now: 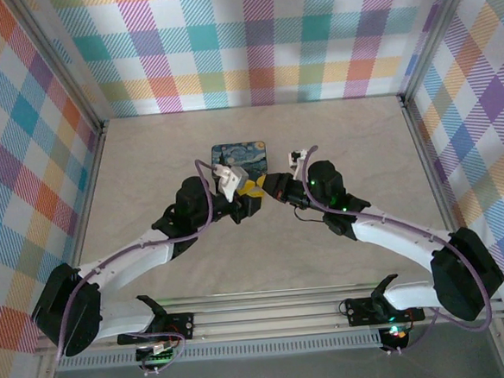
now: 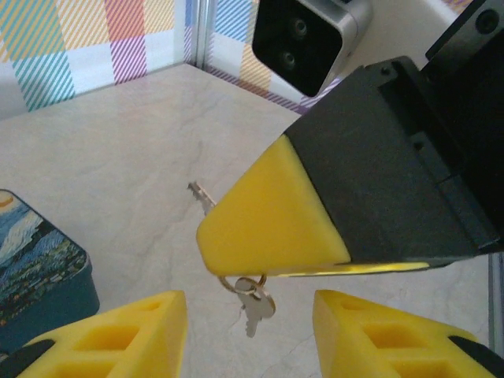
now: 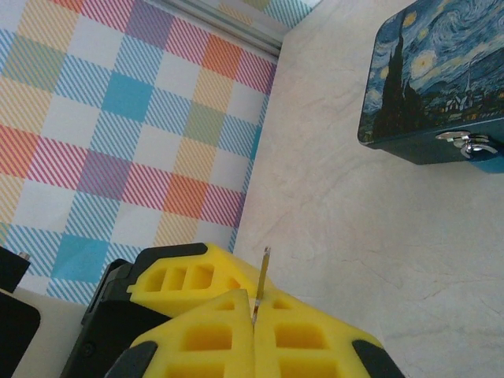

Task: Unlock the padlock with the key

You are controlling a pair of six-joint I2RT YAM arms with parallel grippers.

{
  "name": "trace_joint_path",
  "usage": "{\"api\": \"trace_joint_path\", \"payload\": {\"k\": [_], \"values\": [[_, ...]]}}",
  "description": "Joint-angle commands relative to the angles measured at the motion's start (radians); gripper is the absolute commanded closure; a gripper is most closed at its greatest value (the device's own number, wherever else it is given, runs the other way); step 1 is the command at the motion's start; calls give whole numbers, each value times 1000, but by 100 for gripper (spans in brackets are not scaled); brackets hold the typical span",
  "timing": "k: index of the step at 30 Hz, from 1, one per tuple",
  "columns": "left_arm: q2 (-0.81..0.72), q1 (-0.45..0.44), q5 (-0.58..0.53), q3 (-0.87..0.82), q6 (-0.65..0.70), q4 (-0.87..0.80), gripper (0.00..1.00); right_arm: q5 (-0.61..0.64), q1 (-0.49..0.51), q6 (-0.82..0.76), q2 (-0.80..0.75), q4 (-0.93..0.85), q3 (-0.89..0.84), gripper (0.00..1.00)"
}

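Right hand (image 3: 253,315) pressed together, pinching small silver key (image 3: 262,276). Left hand (image 2: 248,327) spread, empty, just beside. Likely padlock (image 3: 466,143): small metal piece on blue starry-print box (image 3: 429,71). Insertion and turn remain.

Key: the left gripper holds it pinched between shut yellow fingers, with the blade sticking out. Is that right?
Not quite. The right gripper, not the left, holds the key pinched between its shut yellow fingers, with the blade sticking out. The right wrist view shows it.
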Motion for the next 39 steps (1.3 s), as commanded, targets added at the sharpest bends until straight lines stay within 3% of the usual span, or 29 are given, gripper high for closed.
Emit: {"api": "trace_joint_path", "payload": {"k": [1,4,11,16,21,24,39], "values": [[23,-17,10,39,22,48,56,7,5,11,-18,2,36,100],[41,-17,9,55,25,46,66,-2,5,16,-18,1,39,100],[62,-18,10,76,47,18,100,-26,4,16,-20,-5,39,100],[48,-17,7,69,71,-22,100,-33,4,13,-40,-22,34,97],[31,-16,15,64,87,-56,100,-26,4,-2,-61,-62,55,77],[23,-17,17,62,94,-72,100,-37,-2,-26,-65,-123,88,69],[-11,-17,44,74,119,-136,100,-121,-44,-60,-39,-282,141,64]]}}
